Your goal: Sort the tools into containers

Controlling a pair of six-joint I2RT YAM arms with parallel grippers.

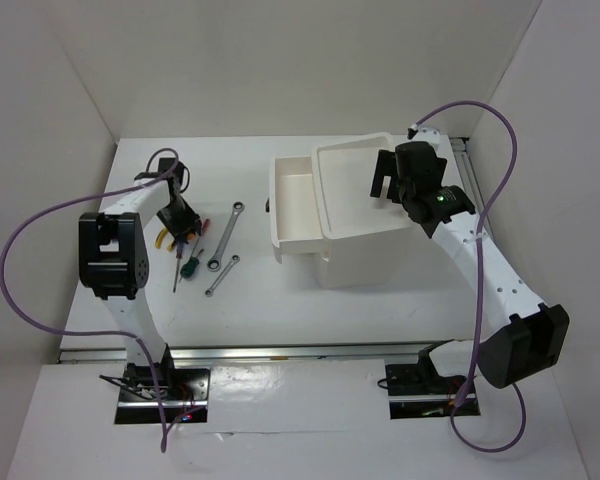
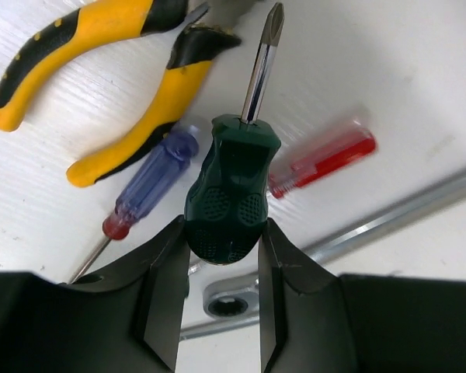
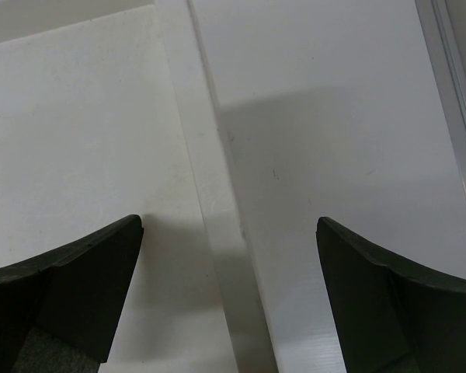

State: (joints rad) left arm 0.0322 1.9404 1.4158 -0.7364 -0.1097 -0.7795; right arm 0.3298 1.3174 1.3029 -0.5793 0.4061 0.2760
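My left gripper [image 2: 224, 256] is shut on the butt of the green-handled screwdriver [image 2: 231, 190], whose shaft points away from the wrist camera. It is hidden in the top view [image 1: 189, 266] by the left gripper [image 1: 183, 235]. Under it lie the yellow-handled pliers [image 2: 101, 85], a blue-handled screwdriver [image 2: 151, 179], a red-handled screwdriver [image 2: 326, 159] and a silver wrench [image 2: 388, 217]. The white box unit [image 1: 355, 255] has a top tray [image 1: 330, 160] and one drawer [image 1: 295, 205] pulled out to the left. My right gripper [image 1: 385, 185] is open and empty above the tray's right rim [image 3: 217, 233].
The long wrench [image 1: 226, 235] and the short wrench [image 1: 221, 275] lie on the table right of the screwdrivers. The pliers [image 1: 163, 238] lie by the left arm. White walls enclose the table on three sides. A metal rail [image 3: 458, 116] runs along the right edge.
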